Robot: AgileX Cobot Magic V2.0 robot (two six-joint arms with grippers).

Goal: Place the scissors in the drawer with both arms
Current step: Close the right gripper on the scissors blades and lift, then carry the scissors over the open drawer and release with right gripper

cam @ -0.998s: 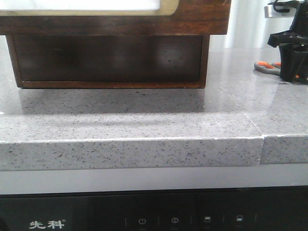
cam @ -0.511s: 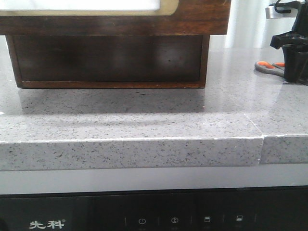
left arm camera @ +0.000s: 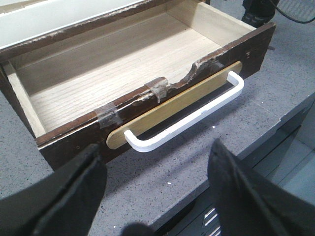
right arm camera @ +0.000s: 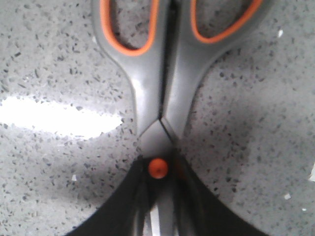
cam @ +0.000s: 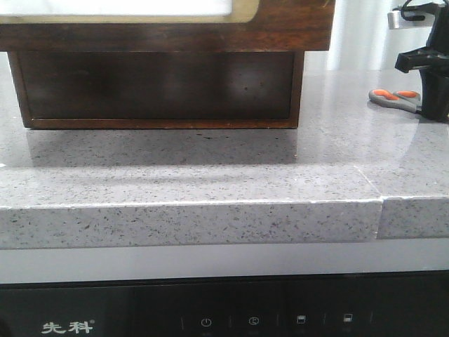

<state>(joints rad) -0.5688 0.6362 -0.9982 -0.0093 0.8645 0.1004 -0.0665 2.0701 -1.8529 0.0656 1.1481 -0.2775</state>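
The drawer [left arm camera: 147, 105] stands pulled open, its pale wood inside empty. Its dark brown front carries a tan plate and a white handle [left arm camera: 192, 120]. In the front view the drawer front [cam: 295, 28] fills the top edge. My left gripper [left arm camera: 155, 152] is open and empty, hovering over the counter just in front of the handle. The grey scissors with orange-lined handles [right arm camera: 157, 73] lie at the far right of the counter [cam: 394, 98]. My right gripper [right arm camera: 158, 169] is shut on the scissors just behind the orange pivot; it shows at the right edge of the front view [cam: 431, 84].
The drawer's cabinet body [cam: 158, 88] stands on the speckled grey counter [cam: 210, 168]. The counter's front edge [cam: 189, 221] has a seam at the right. Below it is a dark appliance panel [cam: 210, 319].
My right gripper has shifted a little to the right in the front view, and more of the scissors' handles shows. The drawer has not moved.
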